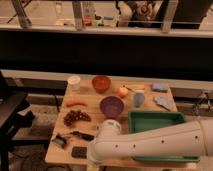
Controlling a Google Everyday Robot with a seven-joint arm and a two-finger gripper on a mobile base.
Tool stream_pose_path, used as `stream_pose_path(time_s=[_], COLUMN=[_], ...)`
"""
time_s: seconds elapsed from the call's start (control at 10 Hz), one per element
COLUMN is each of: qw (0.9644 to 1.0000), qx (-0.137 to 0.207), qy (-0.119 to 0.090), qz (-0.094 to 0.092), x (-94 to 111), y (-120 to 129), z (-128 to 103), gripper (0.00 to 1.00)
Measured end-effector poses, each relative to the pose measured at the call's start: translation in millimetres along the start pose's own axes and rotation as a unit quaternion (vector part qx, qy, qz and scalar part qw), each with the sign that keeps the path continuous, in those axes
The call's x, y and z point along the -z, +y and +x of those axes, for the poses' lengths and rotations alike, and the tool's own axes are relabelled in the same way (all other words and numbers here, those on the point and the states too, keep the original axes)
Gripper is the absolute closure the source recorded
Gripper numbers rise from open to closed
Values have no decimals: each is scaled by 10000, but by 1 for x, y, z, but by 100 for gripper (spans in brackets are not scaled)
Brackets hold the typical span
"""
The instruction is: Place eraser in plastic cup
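The eraser (79, 151), a flat dark block, lies at the table's front left edge. The plastic cup (74, 82), pale and upright, stands at the back left of the table. My white arm (150, 142) reaches in from the right across the table's front. Its end bends down just right of the eraser and leaves the view at the bottom edge. The gripper is out of view below that edge. A slim black-handled tool (81, 135) lies just behind the eraser.
On the wooden table (90, 97) are a purple bowl (111, 106), red bowl (101, 83), blue cup (138, 99), apple (123, 91), carrot (76, 103), grapes (76, 117), blue sponge (160, 87) and grey cloth (164, 102). A green tray (160, 125) sits front right. A dark chair (12, 117) stands left.
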Motion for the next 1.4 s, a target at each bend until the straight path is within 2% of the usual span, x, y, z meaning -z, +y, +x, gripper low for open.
stream_pose_path(time_s=[0.4, 0.8, 1.4], qw=[9998, 9991, 9984], qx=[196, 399, 533], qy=[-91, -124, -147], qz=[-1, 26, -79], x=[3, -4, -30], y=[-1, -4, -21], z=[-8, -14, -7], gripper=[20, 20, 20])
